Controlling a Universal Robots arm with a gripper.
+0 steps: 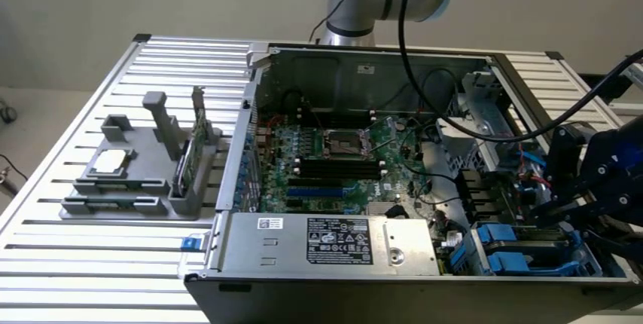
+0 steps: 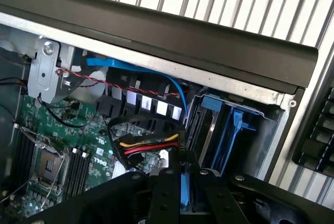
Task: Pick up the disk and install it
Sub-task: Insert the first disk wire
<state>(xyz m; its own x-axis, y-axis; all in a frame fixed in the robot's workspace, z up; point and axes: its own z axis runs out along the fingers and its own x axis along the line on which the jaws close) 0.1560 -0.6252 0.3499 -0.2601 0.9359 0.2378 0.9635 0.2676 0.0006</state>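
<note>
The disk (image 2: pixel 183 191) shows in the wrist view as a thin blue carrier edge pinched between the two black fingers (image 2: pixel 165 195), which are drawn close together on it. The gripper (image 2: pixel 183 174) hangs over the corner of the open computer case (image 1: pixel 237 158) where blue drive-bay carriers (image 1: pixel 499 247) stand. In the exterior view this puts the gripper (image 1: pixel 574 215) at the lower right of the frame, just above that bay.

Toward the frame's centre lies the green motherboard (image 1: pixel 332 151), and a silver power supply (image 1: pixel 332 241) sits along the lower edge of the case. At the exterior view's left, well apart from the gripper, a grey tray (image 1: pixel 116 205) on the slatted counter (image 1: pixel 71 271) carries a small square chip (image 1: pixel 108 161) and an upright circuit card (image 1: pixel 199 132).
</note>
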